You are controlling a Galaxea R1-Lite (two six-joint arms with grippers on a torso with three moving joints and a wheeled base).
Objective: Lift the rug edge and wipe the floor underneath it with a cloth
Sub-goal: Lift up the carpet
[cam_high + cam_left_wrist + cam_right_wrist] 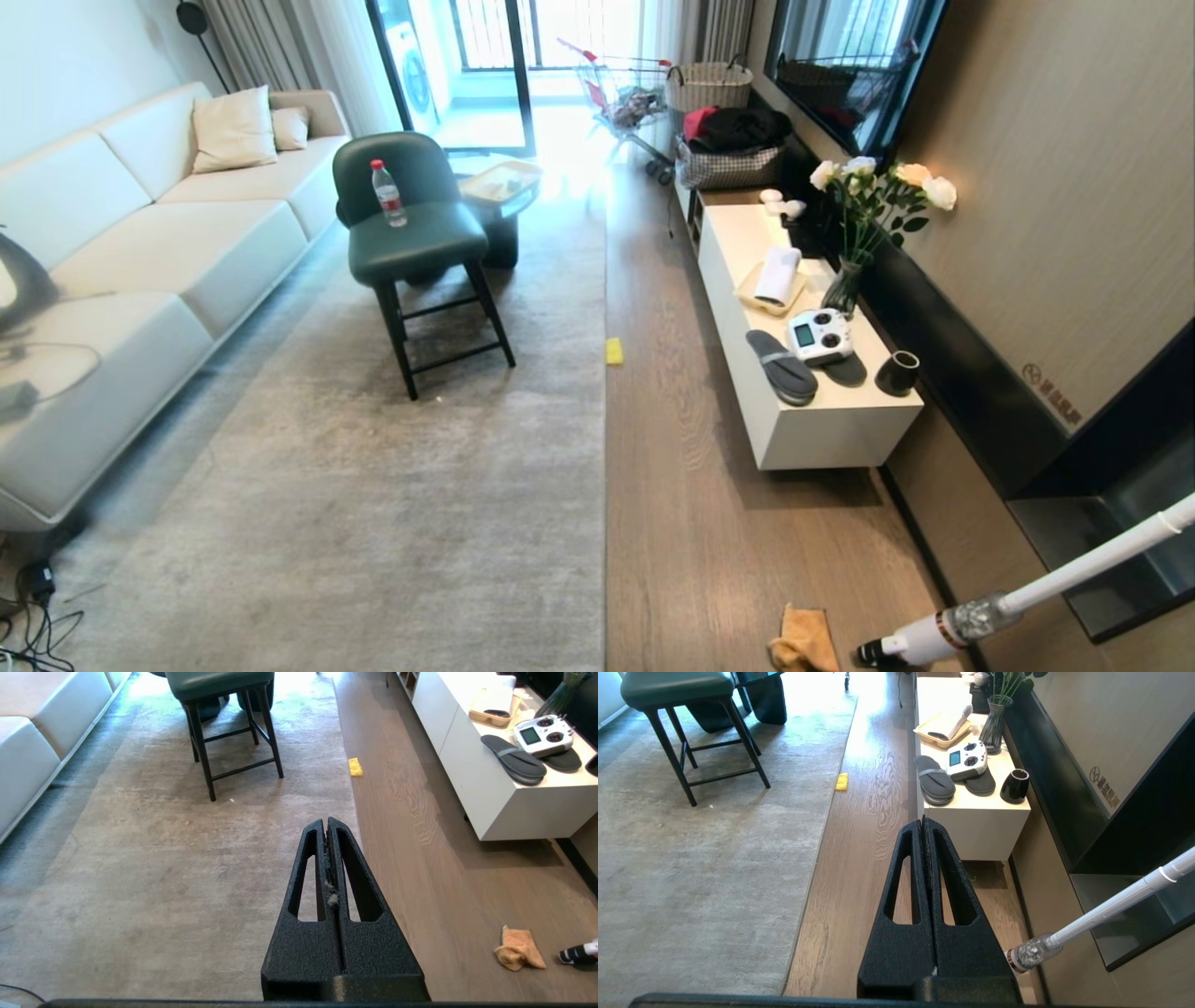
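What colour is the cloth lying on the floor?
Orange-yellow; the cloth shows best in the left wrist view.

Matte black on both, with a gritty, speckled finish. Left pincer (327, 823): two long fingers (312, 868) tapering from a broad base to a narrow tip, each pierced by a tall slot with rounded corners. Grey fluff and stray fibres caught along the seam between them. Right pincer (923, 822): same twin wedge shape, same slotted fingers (945, 877), cleaner seam with only a thin thread or two and a tiny pale fleck near the base. Below each, a blocky black mount and a dark rounded bar across the frame.
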